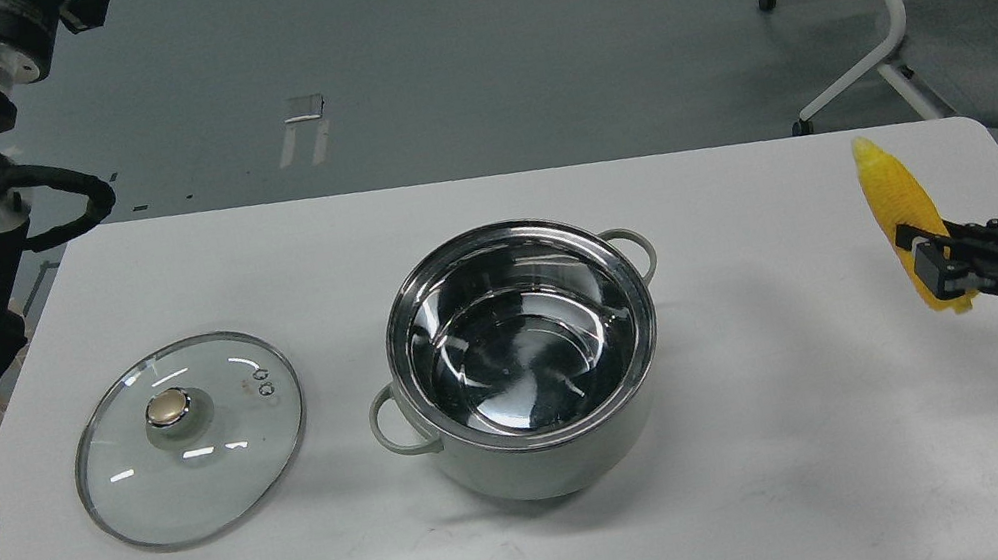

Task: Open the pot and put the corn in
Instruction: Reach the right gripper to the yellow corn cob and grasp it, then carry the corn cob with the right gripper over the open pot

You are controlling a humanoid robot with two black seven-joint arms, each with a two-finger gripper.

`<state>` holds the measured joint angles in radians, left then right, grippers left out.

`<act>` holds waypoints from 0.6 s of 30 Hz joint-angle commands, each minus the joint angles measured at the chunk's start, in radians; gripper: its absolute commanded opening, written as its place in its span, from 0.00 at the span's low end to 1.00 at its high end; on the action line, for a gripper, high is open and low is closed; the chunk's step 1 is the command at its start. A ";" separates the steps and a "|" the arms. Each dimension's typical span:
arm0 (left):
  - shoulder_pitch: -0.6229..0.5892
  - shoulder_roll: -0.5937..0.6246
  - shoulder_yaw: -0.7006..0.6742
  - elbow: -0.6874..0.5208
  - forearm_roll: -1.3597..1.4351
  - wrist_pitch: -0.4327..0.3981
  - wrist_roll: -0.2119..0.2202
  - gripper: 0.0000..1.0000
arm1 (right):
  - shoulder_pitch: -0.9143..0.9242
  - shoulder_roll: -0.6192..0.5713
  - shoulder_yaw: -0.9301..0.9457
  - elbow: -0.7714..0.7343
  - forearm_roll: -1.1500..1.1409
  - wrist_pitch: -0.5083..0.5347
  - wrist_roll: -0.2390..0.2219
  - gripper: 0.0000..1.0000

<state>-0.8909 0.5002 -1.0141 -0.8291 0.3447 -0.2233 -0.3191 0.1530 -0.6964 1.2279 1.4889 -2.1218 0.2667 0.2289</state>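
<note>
At the frame's right edge, our right pincer (933, 258) is clenched around the corn (896, 198), ready to carry it to the uncovered pot (520, 347) at centre; its glass lid (189, 438) rests on the surface (792, 454) lower left. Whether our left pincer (88, 4), upper left, is released, we cannot tell.

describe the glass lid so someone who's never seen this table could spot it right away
Start at the white table and find the grey-green pot near its middle, standing open. The glass lid lies flat on the table to the pot's left, apart from it. It is the only see-through disc there, steel-rimmed with a brass-coloured knob at its centre.
</note>
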 commanded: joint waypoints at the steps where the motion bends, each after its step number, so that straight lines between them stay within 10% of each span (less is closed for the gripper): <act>1: 0.000 0.000 0.002 -0.004 0.000 0.004 0.000 0.97 | 0.095 0.006 -0.016 0.085 0.006 0.009 0.015 0.00; 18: -0.013 0.006 -0.015 0.001 -0.001 0.006 -0.005 0.97 | 0.398 0.311 -0.485 0.093 0.003 0.034 0.029 0.00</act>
<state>-0.9048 0.5036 -1.0252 -0.8284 0.3437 -0.2176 -0.3237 0.5359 -0.4194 0.8051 1.6028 -2.1146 0.3007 0.2598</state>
